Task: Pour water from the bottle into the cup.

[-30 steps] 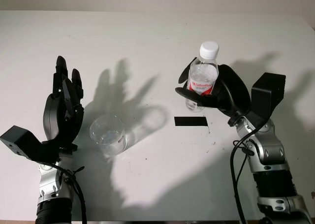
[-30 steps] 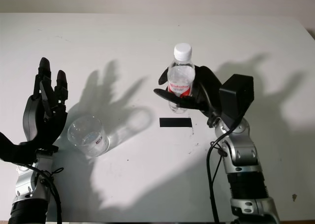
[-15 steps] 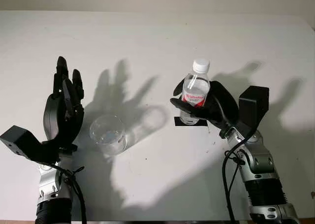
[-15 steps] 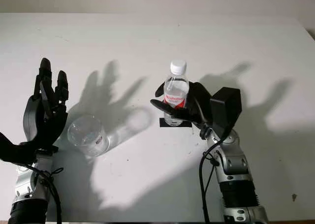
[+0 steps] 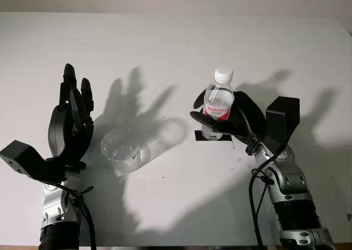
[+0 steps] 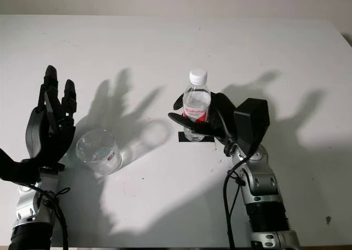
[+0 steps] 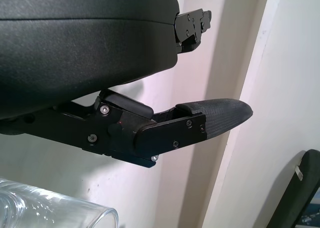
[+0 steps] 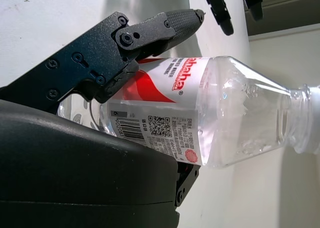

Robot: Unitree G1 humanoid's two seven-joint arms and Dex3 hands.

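A clear water bottle (image 5: 218,104) with a white cap and red label stands upright right of the table's middle. My right hand (image 5: 212,121) is shut on it around the label, and the right wrist view shows one finger (image 8: 150,32) lying across the bottle (image 8: 210,112). The bottle's base sits at a black tape mark (image 5: 225,136); I cannot tell whether it touches the table. A clear, uncovered cup (image 5: 121,150) stands at the left. My left hand (image 5: 71,118) is open and upright just left of the cup, whose rim (image 7: 55,208) shows in the left wrist view.
The white table (image 5: 165,46) stretches wide behind both hands, and a pale wall runs along its far edge. The dark shadow of my left hand falls on the tabletop between the cup and the bottle.
My right hand has brought the bottle down and toward me, onto the black tape mark; in the last half second it barely moved. The left hand and the cup have stayed still.
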